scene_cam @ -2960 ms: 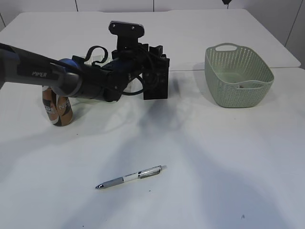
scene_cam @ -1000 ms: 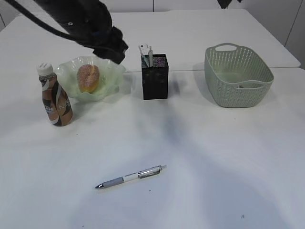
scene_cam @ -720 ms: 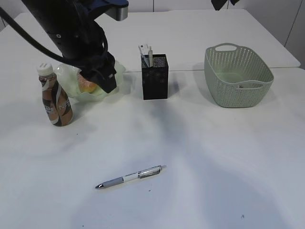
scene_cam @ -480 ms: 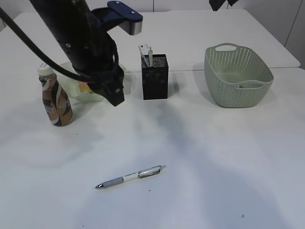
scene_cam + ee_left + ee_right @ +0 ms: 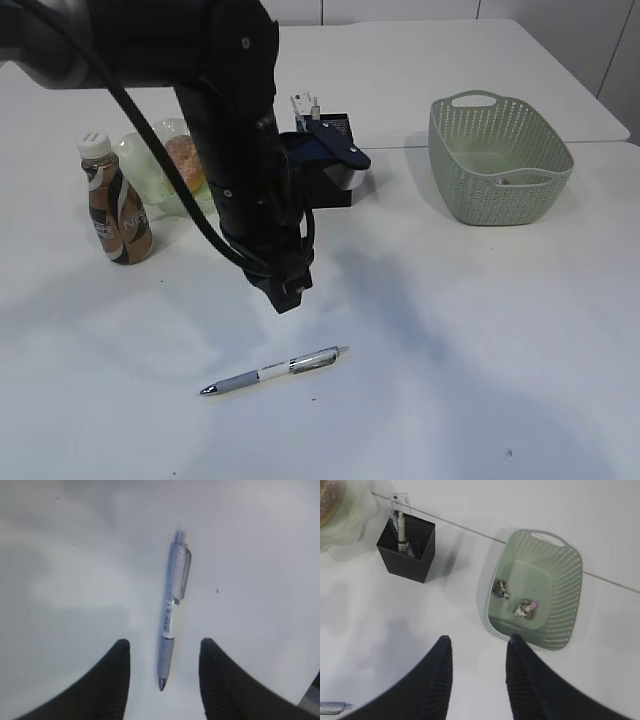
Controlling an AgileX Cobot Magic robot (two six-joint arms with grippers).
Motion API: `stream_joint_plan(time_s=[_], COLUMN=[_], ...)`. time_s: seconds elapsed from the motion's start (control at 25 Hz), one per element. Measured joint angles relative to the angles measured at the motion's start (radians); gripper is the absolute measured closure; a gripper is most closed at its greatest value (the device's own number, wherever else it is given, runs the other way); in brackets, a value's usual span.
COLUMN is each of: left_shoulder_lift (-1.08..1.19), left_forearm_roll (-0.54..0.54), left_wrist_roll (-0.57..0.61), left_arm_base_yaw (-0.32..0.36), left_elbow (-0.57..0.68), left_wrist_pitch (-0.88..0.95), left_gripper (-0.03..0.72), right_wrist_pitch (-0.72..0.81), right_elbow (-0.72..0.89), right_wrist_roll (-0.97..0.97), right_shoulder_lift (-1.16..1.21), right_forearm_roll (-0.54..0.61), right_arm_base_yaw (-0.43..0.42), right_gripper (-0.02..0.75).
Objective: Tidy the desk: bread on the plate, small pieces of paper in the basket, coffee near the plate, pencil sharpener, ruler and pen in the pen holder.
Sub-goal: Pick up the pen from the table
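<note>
A white and grey pen (image 5: 275, 371) lies on the table near the front. My left gripper (image 5: 285, 295) hangs open just above it. In the left wrist view the pen (image 5: 172, 615) points its tip between the two open fingers (image 5: 107, 680), untouched. The black pen holder (image 5: 406, 547) holds a clear ruler (image 5: 400, 505) and a pen. Bread (image 5: 185, 160) sits on the pale green plate (image 5: 140, 150), with the coffee bottle (image 5: 115, 205) beside it. Small pieces of paper (image 5: 501, 589) lie in the green basket (image 5: 535, 590). My right gripper (image 5: 477, 640) is open and empty, high above the table. The pencil sharpener is out of view.
The left arm (image 5: 240, 150) stands in front of the pen holder (image 5: 335, 185) and part of the plate. The basket (image 5: 500, 160) is at the back right. A seam between two tables (image 5: 400, 148) runs behind the objects.
My left arm has swung from above the plate forward and to the right, coming down over the pen. The pen, bottle, holder and basket have not moved.
</note>
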Motion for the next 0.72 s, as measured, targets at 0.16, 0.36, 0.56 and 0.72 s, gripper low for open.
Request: stream_joint_plan(time_s=[0.16,0.36,0.56,0.72], left_shoulder_lift=[0.017,0.017,0.017,0.017], left_forearm_roll=[0.002,0.002,0.000,-0.004], left_wrist_roll=[0.000,0.000,0.000,0.000], left_arm_base_yaw=[-0.004,-0.004,-0.004,-0.004], left_elbow=[0.000,0.009,0.085,0.110], left_wrist_pitch=[0.014,0.033,0.033,-0.022], left_gripper=[0.374,0.374,0.374,0.374], right_wrist_pitch=[0.000,0.000,0.000,0.002], right_elbow=[0.125,0.229,0.398,0.471], right_wrist_roll=[0.000,0.002,0.041,0.049], right_shoulder_lift=[-0.105,-0.205,-0.389,-0.477], right_forearm_roll=[0.025,0.025,0.025,0.025], right_arm_base_yaw=[0.000,0.000,0.000,0.000], right_gripper=[0.438,0.438,0.438,0.438])
